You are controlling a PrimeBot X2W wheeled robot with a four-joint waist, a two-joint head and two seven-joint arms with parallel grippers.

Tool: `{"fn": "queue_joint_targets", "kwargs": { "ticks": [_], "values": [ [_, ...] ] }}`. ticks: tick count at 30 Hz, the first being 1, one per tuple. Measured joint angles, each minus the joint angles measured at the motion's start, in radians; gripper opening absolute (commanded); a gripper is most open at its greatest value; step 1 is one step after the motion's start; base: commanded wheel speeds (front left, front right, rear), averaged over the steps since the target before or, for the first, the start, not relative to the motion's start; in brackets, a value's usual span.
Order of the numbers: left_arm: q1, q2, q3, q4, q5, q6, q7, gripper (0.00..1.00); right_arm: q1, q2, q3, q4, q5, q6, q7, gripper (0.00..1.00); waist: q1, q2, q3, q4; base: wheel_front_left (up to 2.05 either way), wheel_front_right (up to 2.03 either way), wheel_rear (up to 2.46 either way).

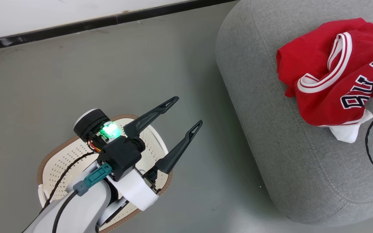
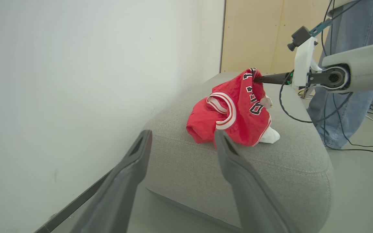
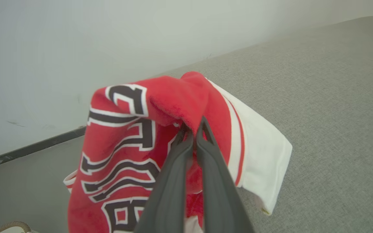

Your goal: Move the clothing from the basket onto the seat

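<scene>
The red clothing (image 1: pixel 329 87) with white trim and black lettering lies bunched on the grey seat (image 1: pixel 270 136). My right gripper (image 3: pixel 191 127) is shut on a top fold of the clothing (image 3: pixel 125 142) and holds that fold raised above the seat (image 3: pixel 319 97). From the left wrist view, the right gripper (image 2: pixel 256 78) pinches the clothing (image 2: pixel 235 113) at its peak. My left gripper (image 1: pixel 188 111) is open and holds nothing, above the cream basket (image 1: pixel 49 155) on the floor. My left arm hides part of the basket's inside.
Grey floor lies between the basket and the seat, and a white wall with a dark baseboard (image 1: pixel 76 24) runs behind. A person's legs in jeans (image 2: pixel 345 106) stand past the seat's far side, with cables (image 2: pixel 361 145) on the floor there.
</scene>
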Motion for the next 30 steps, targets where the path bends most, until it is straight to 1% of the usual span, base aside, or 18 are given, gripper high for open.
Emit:
{"fn": "queue_joint_targets", "kwargs": {
  "ticks": [1, 2, 3, 10, 13, 19, 26, 30],
  "values": [
    [0.0, -0.001, 0.0, 0.003, -0.001, 0.0, -0.002, 1.0, 0.004, 0.0, 0.003, -0.001, 0.006, 0.0, -0.001, 0.66, 0.0, 0.0, -0.003, -0.001, 0.0, 0.0, 0.0],
    [0.0, -0.002, 0.0, 0.005, -0.002, 0.0, -0.003, 1.0, 0.009, 0.0, 0.006, -0.004, 0.006, 0.0, -0.008, 0.95, 0.0, 0.0, -0.006, -0.003, 0.0, 0.0, 0.0],
    [0.0, -0.002, 0.0, 0.008, -0.003, 0.0, -0.003, 1.0, 0.015, -0.001, 0.009, -0.01, 0.007, 0.0, -0.009, 1.0, 0.0, 0.0, -0.009, -0.004, 0.0, 0.0, 0.0],
    [0.006, -0.005, 0.0, 0.029, -0.009, 0.0, -0.012, 1.0, 0.054, -0.014, 0.051, -0.07, 0.016, 0.0, -0.029, 1.0, 0.0, 0.0, -0.032, -0.009, 0.0, 0.0, 0.0],
    [0.015, -0.008, 0.004, 0.036, -0.012, 0.0, -0.017, 1.0, 0.073, -0.026, 0.072, -0.105, 0.02, 0.0, -0.034, 1.0, 0.0, 0.0, -0.043, -0.008, 0.0, 0.0, 0.0],
    [0.051, -0.013, 0.014, 0.058, -0.018, 0.007, -0.025, 1.0, 0.104, -0.027, 0.124, -0.188, 0.016, 0.0, -0.042, 1.0, 0.0, 0.0, -0.068, -0.001, 0.0, 0.0, 0.0],
    [0.083, -0.028, 0.046, 0.071, -0.027, 0.037, -0.03, 1.0, 0.101, -0.02, 0.195, -0.272, 0.003, 0.0, -0.063, 1.0, 0.0, 0.0, -0.098, 0.022, 0.0, 0.0, 0.0],
    [0.106, -0.03, 0.068, 0.078, -0.035, 0.057, -0.034, 1.0, 0.099, -0.001, 0.227, -0.31, -0.011, 0.0, -0.071, 1.0, 0.0, 0.0, -0.115, 0.041, 0.0, 0.0, 0.0]
  ]
}}
